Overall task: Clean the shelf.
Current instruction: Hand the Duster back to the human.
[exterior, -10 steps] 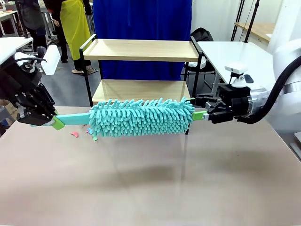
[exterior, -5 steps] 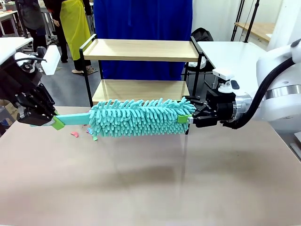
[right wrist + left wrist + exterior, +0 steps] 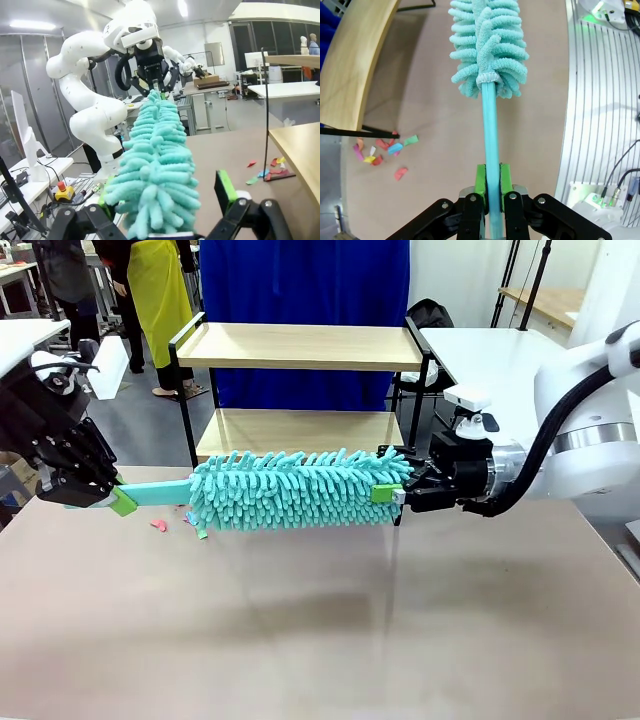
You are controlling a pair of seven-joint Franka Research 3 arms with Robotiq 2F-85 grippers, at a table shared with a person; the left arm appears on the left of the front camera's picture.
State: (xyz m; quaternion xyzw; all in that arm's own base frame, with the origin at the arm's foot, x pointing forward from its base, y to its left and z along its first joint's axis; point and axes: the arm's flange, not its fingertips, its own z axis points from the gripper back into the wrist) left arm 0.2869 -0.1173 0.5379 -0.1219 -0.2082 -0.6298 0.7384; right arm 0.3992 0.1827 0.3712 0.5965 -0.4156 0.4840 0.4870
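Left gripper [image 3: 100,498]: fingers closed on the teal handle [image 3: 490,155] of the duster [image 3: 295,490], green pads clamping it on both sides; held level above the table [image 3: 320,640], near its left edge. Right gripper [image 3: 400,490]: jaws spread wide around the duster's far end, 1 green pad visible at the fringe; no firm contact shown, so it grips nothing yet.

Shelf [image 3: 300,345]: 2 wood boards in a black frame, standing at the table's far edge, directly behind the duster; both boards look bare.

Scraps [image 3: 175,523]: coloured paper bits on the table near the shelf's front left leg, under the duster's handle end.

Step in hand, as judged: the right gripper taking the duster's tip so both arms carry it. Done well, the jaws should close on the stiff core rather than on loose fringe; the left hold should stay firm until the right is secure; the duster should stay level and short of the shelf frame.

Views compared: the left wrist view shows the pad contact on the handle and the scrap colours, pink, red, yellow, blue, green; the right wrist view shows how wide its own jaws stand; the front and right wrist views give both tiers of the shelf.
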